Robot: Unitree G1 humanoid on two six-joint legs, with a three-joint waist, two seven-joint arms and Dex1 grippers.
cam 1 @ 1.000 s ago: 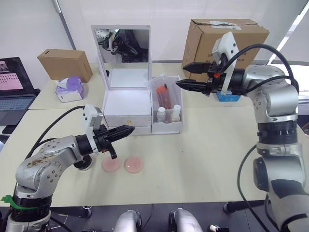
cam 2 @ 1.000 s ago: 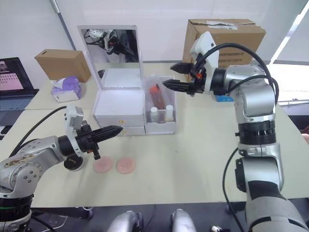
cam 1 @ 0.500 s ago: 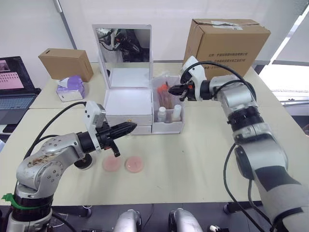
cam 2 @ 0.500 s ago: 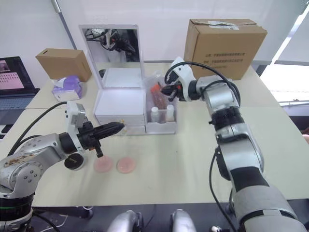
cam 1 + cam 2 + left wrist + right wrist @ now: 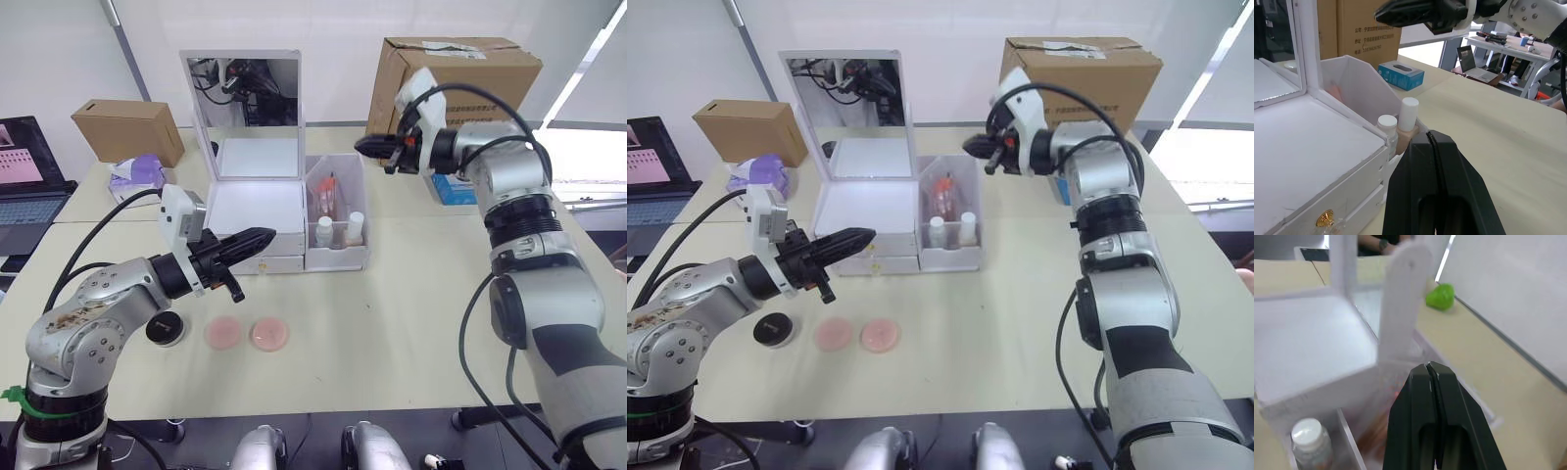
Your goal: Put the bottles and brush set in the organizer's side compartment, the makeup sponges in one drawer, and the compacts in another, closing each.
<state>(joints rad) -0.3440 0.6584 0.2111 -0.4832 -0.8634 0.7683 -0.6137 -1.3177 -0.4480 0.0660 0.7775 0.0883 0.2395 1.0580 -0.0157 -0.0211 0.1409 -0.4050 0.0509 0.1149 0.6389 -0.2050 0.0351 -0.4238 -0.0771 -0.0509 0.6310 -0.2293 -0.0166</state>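
Where the white organizer stands mid-table with its mirrored lid raised, two white-capped bottles upright at the front of the side compartment, the brush set leaning behind them. Both drawers pushed in, a gold knob on the upper one. In front of the organizer, on the bare table, two pink makeup sponges lying side by side, a black round compact just to their left. Left gripper raised above the table near the drawer fronts, tips pressed together, empty. Right gripper raised behind and above the side compartment, fingers likewise pinched together on nothing. Farther back, a large cardboard box, a blue tissue box, a smaller cardboard box, a purple tissue pack, a laptop at the left edge.
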